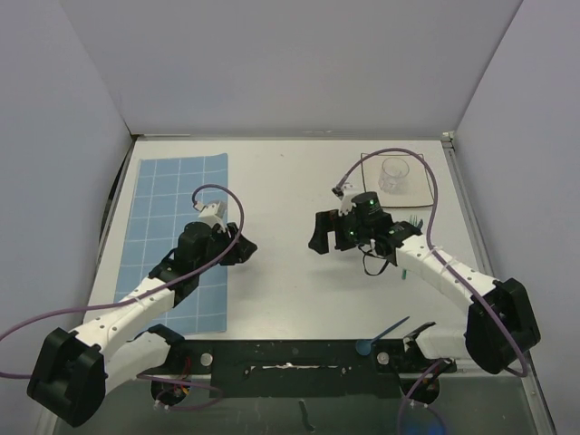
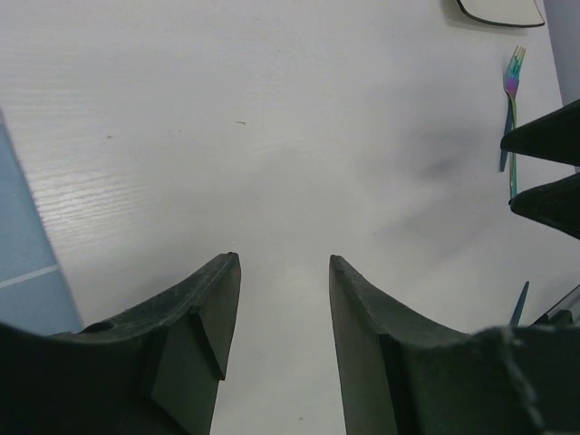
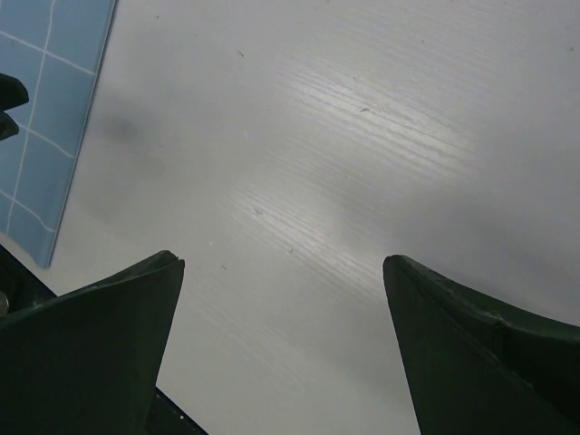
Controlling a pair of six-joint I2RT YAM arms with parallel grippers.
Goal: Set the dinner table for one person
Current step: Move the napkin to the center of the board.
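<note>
- Overhead, the dinner table [image 1: 281,181] fills the view as a wide matte-white top running from the arms' bases to the back wall, with grey walls on three sides.
- A blue placemat [image 1: 172,199] with a pale grid lies along the table's left part, its long side running front to back.
- The left gripper [image 1: 243,245] hangs over the placemat's right edge and points toward the middle of the table.
- From the left wrist, the left gripper [image 2: 283,263] shows a moderate gap between its dark fingers [image 2: 204,299]. Only bare white tabletop is visible through the gap, so it holds nothing.
- The right gripper [image 1: 317,237] sits near the table's centre, facing the left one across a stretch of bare surface. The two are apart.
- From the right wrist, the right gripper [image 3: 282,263] has its jaws spread wide over the white top, and nothing lies between them.
- A square white plate [image 1: 372,181] with a dark rim rests at the far right of the table.
- A clear glass [image 1: 394,174] stands on the plate.
- An iridescent fork [image 2: 512,100] lies flat on the table just nearer than the plate, beside the right arm.
- A blue utensil [image 1: 385,333] lies at the near edge by the right arm's base. Its type is hard to tell.
</note>
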